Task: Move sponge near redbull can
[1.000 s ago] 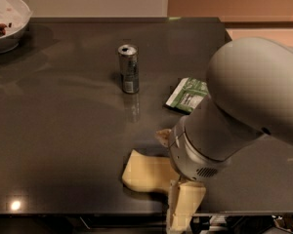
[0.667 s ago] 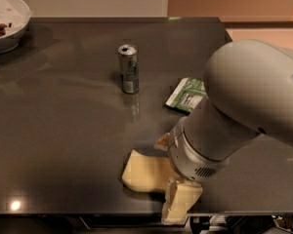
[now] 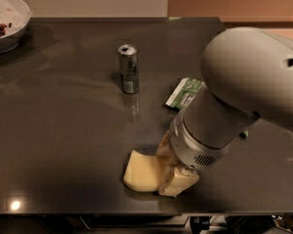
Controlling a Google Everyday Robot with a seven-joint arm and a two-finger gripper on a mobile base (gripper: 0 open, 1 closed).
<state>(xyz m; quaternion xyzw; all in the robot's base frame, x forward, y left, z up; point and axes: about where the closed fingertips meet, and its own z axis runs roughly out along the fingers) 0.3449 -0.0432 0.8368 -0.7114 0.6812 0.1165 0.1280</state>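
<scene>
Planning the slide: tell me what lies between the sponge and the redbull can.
Nothing visible. Bare table runs from the sponge, at the hand, to the redbull can; the green bag lies off right.

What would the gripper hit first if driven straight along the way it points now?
The sponge. The gripper points down near the front edge of the table, right at the sponge's right end. Contact can't be confirmed from this view. Under the sponge there is only the tabletop.

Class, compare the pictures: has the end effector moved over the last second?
Yes. The end effector has shifted away from the table's near edge, toward the sponge, which stayed put.
</scene>
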